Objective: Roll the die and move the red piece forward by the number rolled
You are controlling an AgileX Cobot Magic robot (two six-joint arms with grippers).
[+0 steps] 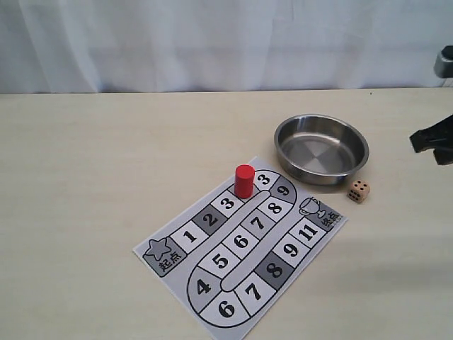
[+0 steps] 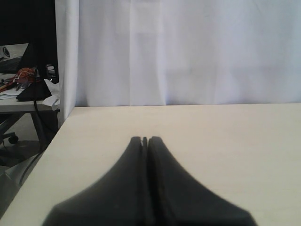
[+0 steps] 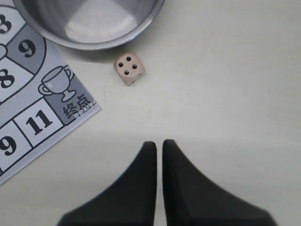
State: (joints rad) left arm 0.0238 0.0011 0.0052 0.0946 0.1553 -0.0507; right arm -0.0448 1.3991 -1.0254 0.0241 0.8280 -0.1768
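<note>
Right end effector (image 3: 159,143) closed, empty. Die (image 3: 128,68) sits on bench (image 3: 225,94) just beside bowl (image 3: 47,35), four up. Reckon it's light, rigid wood; I'd pinch opposite flat faces.

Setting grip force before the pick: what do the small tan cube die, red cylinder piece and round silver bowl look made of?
Tan cube die: probably bare wood, matt pale faces with dark pips. Red cylinder piece: even red, no visible grain; painted wood or plastic, unclear. Round silver bowl: likely brushed steel, mirror-like banded reflections.
</note>
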